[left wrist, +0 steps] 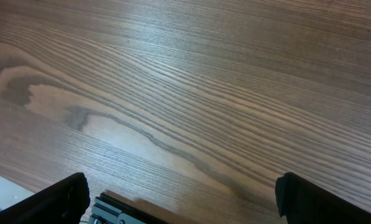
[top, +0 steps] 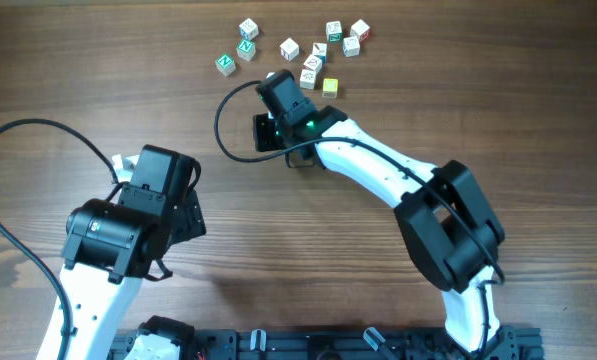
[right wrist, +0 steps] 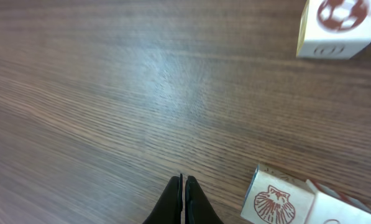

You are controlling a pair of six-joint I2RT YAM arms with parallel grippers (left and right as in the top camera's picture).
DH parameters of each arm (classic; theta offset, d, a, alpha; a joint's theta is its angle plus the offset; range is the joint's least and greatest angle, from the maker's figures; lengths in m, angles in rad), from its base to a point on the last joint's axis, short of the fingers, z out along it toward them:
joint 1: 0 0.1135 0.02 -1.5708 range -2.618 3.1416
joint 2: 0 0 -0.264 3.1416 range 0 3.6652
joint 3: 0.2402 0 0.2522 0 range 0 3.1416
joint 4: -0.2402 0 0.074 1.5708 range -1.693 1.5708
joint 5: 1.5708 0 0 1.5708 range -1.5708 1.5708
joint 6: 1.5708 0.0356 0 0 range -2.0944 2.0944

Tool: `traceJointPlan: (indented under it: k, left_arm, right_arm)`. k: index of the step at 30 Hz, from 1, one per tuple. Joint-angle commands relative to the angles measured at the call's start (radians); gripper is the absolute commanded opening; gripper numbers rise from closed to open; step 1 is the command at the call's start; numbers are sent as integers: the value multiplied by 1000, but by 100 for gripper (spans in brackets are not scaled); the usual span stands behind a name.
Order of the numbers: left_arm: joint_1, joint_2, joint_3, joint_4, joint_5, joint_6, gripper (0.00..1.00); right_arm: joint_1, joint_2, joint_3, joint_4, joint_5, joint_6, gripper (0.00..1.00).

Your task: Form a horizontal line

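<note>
White right arm stretches forward, gripper pinched closed beside shell cube.

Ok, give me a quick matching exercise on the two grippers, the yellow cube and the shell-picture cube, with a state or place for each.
1. left gripper
2. right gripper
3. yellow cube
4. shell cube

a. lower edge of the cube cluster, overhead view
b. jaws shut, holding nothing
c. just right of the shut fingertips, right wrist view
d. jaws wide open over bare table

Pairs: 1-d, 2-b, 3-a, 4-c
</note>
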Motion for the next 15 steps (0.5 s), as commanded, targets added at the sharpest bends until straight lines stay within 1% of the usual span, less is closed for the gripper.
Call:
traceJointPlan:
  k: [1,15]
  left_arm:
    - [5,-7,-6,2,-2,-16,100]
    - [5,-7,-6,2,-2,-16,100]
  right_arm:
    - [10,51,18,0,19,22,5]
    - [10,53,18,-49,100,21,5]
